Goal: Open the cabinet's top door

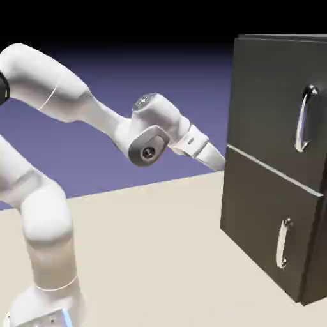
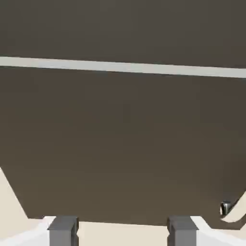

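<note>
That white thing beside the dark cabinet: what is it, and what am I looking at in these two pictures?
It's a robot arm, drawn by computer. The exterior view watches from outside; the hand view looks out along its claw, whose grey fingertips show at the bottom edge. The claw is open and holds nothing. On the pale surface stands the cabinet, with a top door and a lower panel, each with a silver handle. The job is opening the top door, which looks closed.
</note>
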You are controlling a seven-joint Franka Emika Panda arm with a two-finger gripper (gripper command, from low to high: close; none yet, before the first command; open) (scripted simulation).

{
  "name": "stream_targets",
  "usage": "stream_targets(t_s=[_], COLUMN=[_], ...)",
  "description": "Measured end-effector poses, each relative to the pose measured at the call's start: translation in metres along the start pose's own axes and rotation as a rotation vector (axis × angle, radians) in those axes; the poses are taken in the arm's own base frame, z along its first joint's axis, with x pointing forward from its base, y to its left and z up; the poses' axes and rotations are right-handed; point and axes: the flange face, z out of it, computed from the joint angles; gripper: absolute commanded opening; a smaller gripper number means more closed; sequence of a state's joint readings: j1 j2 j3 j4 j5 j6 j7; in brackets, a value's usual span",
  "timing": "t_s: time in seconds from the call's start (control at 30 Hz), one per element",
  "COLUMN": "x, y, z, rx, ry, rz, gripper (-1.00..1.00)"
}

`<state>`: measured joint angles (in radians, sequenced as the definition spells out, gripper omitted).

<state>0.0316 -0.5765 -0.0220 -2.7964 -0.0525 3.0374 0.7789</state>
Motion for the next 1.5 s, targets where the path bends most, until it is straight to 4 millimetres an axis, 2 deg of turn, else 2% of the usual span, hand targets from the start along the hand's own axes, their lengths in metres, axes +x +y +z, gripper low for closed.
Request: stream_targets(t_s=[0.37,0.7,1.1,1.3,1.5], x=[0.032,0.059,0.095,0.114,0.134], y=[-0.050,-0.069,-0.061,-0.046,-0.027], z=[-0.050,-0.089,-0.115,-0.115,-0.106], rx=[0.146,0.268,0.394,0.444,0.485], ry=[0.120,0.228,0.347,0.399,0.443], rz=[-0.041,-0.052,-0.039,-0.025,-0.009], gripper=[0.00,0.00,0.00,0.00,0.00])
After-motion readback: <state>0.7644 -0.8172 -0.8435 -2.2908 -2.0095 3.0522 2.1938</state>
